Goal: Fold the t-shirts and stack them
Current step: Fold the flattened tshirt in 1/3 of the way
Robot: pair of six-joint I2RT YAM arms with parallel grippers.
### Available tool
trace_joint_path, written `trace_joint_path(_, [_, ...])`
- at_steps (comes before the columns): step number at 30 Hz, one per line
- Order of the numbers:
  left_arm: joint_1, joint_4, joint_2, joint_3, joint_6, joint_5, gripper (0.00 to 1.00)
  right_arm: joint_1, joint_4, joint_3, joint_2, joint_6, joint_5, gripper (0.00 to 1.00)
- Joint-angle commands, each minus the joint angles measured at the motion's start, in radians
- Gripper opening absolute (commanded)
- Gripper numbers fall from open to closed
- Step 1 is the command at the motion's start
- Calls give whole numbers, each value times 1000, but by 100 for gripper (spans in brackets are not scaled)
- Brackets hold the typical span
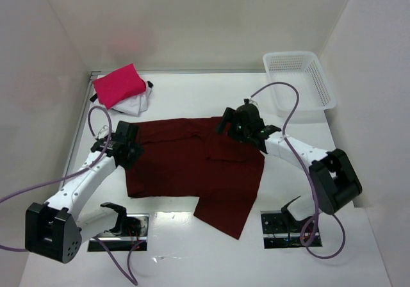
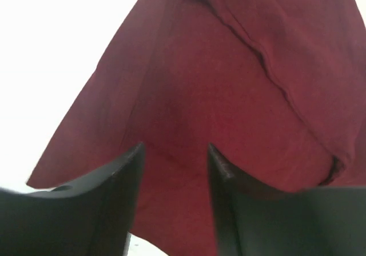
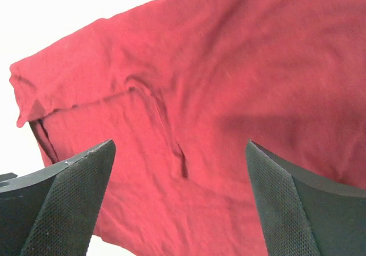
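Note:
A large dark maroon t-shirt (image 1: 192, 165) lies spread flat in the middle of the table, one part trailing toward the near edge. A bright pink-red t-shirt (image 1: 118, 85), folded small, rests on a white t-shirt (image 1: 138, 102) at the back left. My left gripper (image 1: 128, 147) is over the maroon shirt's left edge. In the left wrist view it (image 2: 175, 153) is open, with maroon cloth (image 2: 229, 67) below and between the fingers. My right gripper (image 1: 232, 125) is over the shirt's upper right part. In the right wrist view it (image 3: 180, 153) is wide open above wrinkled cloth (image 3: 229, 67), holding nothing.
A white plastic mesh basket (image 1: 301, 82) stands at the back right corner. White walls close in the table on the left, back and right. Purple cables loop from both arms. Two mounting plates (image 1: 282, 226) sit at the near edge.

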Motion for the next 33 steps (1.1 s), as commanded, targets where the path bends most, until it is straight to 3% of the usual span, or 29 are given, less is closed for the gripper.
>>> trace_joint_path(1, [5, 65, -5, 38, 118, 33, 66, -5, 42, 109, 95, -45, 26, 96])
trace_joint_path(3, [5, 78, -37, 38, 156, 39, 68, -5, 42, 143, 142, -48, 52, 90])
trace_joint_path(8, [5, 130, -143, 27, 228, 43, 67, -17, 12, 255, 288, -77, 121, 49])
trace_joint_path(12, [5, 155, -217, 47, 281, 43, 65, -38, -21, 336, 384, -96, 130, 25])
trace_joint_path(24, [5, 178, -270, 94, 358, 76, 76, -72, -116, 493, 544, -185, 151, 14])
trace_joint_path(33, [5, 175, -340, 89, 363, 59, 78, -89, -171, 503, 589, -224, 158, 9])
